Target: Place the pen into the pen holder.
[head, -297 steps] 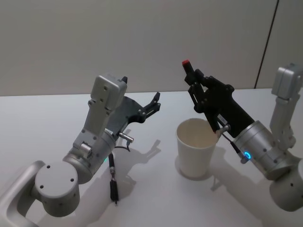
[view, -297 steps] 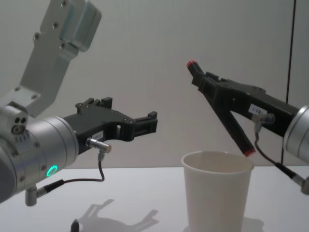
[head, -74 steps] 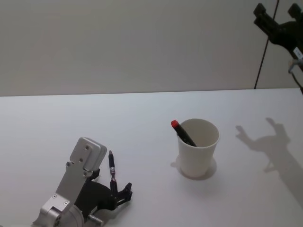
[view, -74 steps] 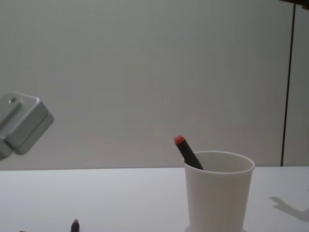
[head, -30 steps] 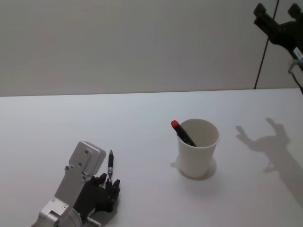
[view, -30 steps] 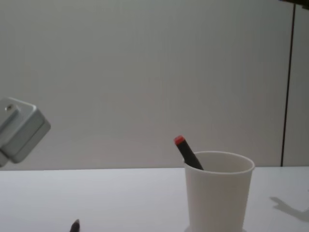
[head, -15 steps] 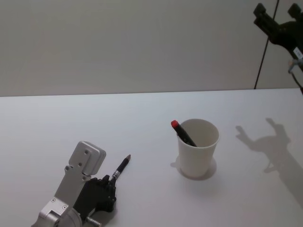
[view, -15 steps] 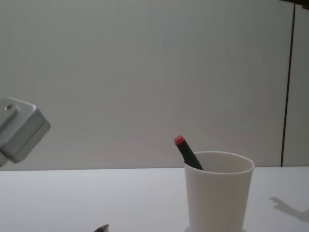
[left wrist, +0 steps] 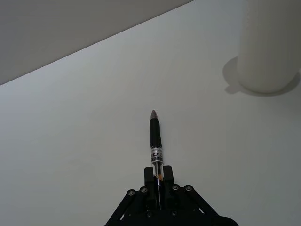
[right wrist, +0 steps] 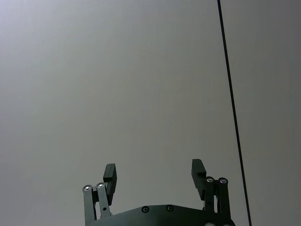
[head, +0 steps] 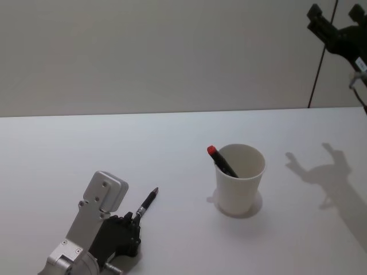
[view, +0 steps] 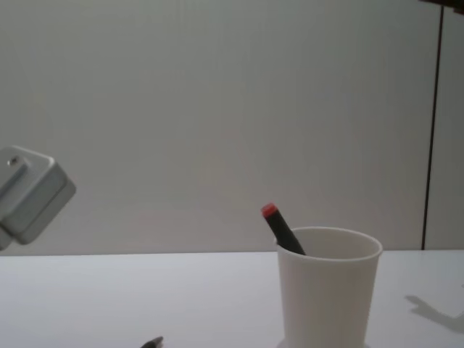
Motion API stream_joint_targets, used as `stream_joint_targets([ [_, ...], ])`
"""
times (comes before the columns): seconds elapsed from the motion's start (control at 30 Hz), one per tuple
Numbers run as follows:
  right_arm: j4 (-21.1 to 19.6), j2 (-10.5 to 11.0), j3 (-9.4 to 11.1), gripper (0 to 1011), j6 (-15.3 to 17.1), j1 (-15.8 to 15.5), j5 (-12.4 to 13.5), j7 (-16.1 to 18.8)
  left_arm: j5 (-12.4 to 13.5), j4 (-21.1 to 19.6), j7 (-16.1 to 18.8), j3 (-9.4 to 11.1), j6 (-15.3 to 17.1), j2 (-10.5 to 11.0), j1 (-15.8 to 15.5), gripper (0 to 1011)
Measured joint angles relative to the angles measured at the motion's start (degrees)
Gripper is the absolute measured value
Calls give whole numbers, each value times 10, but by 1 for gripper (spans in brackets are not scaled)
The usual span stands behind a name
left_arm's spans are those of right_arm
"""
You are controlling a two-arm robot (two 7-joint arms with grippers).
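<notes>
Leaning pen (head: 221,160), head view: inside cup (head: 239,183), red tip over its left rim; that part looks done.
Left gripper (head: 133,220): low over table (head: 172,143), near left, clamped on a slim pen (head: 147,202) aimed left of the cup; I'd judge this one remains.
Left wrist view: slim pen's rear hidden between the fingers; cup's rim cut off.
Right wrist view: right gripper (right wrist: 154,169) spread wide, empty.
Chest view: slim pen's tip at the bottom edge, rest cut off.

One slim black pen (head: 147,201), silver-banded with a brownish tip, is clamped by its rear end in the left gripper (left wrist: 159,178) and points straight ahead of it. A white table (head: 172,137) lies beneath and ahead of that gripper. A plain pale wall (head: 143,57) stands beyond, with a dark vertical seam (head: 320,63) far off to the gripper's right.
</notes>
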Motion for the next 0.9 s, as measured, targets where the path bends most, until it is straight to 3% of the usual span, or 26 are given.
stream_joint_targets([
  [0.3, 0, 0, 0, 1001, 0, 0, 0, 0, 2, 0, 0, 0, -1, 0, 0, 114],
  [0.9, 0, 0, 0, 1001, 0, 0, 0, 0, 46, 2, 10, -7, -45, 2, 4, 114],
])
